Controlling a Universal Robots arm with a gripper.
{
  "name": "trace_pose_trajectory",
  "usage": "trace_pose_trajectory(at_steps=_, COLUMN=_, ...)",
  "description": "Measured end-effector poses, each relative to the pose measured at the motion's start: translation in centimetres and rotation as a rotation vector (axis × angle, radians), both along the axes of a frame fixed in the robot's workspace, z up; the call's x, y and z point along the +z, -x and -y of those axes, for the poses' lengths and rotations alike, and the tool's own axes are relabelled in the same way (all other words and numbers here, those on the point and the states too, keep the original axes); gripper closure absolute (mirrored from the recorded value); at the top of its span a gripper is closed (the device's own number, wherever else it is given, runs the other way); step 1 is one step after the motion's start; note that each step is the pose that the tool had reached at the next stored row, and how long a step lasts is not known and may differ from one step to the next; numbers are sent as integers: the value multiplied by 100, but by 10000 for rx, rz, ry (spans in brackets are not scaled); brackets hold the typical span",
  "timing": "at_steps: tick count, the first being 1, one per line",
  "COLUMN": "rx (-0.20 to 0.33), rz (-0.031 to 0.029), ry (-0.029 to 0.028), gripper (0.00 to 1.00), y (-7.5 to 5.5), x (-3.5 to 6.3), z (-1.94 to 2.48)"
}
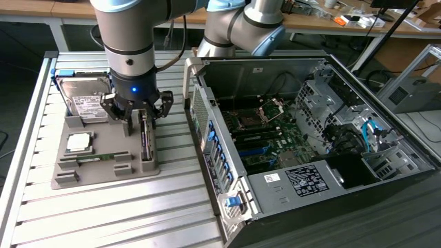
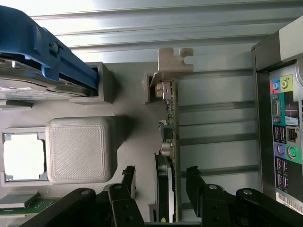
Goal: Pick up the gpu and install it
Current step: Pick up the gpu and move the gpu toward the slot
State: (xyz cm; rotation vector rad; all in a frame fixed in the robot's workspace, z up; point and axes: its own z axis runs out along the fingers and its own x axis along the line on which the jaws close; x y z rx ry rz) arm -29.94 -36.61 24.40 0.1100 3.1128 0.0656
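Open computer case (image 1: 255, 77) at the exterior view's right; beside it a grey tray (image 1: 96, 178) holds a hard drive (image 1: 86, 101), the gpu (image 1: 145, 139) on edge in its slot, a chip (image 1: 78, 142) and a memory stick (image 1: 103, 156), with the gripper (image 1: 141, 118) open astride the gpu.

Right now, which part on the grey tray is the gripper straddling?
The gpu, the thin card standing on edge, sits between the fingers of the open gripper. The hard drive, processor and memory stick sit off to one side.
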Motion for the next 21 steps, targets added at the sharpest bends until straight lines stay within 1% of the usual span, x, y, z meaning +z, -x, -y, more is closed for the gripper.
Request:
trace_pose_trajectory(at_steps=5, rx=0, rz=0, ry=1, gripper=44, y=0, x=0, z=0)
trace_pose_trajectory(at_steps=6, rx=0, rz=0, ry=0, gripper=46, y=0, x=0, z=0)
trace_pose_trajectory(at_steps=9, rx=0, rz=0, ry=0, gripper=65, y=0, x=0, z=0)
trace_pose_trajectory(at_steps=11, rx=1, rz=-1, ry=0, gripper=65, y=0, x=0, z=0)
trace_pose_trajectory(at_steps=12, rx=0, rz=-1, ry=0, gripper=71, y=0, x=0, z=0)
trace_pose_trajectory(at_steps=13, rx=0, rz=0, ry=0, gripper=73, y=0, x=0, z=0)
trace_pose_trajectory(at_steps=21, rx=0, rz=-1, ry=1, gripper=73, y=0, x=0, z=0)
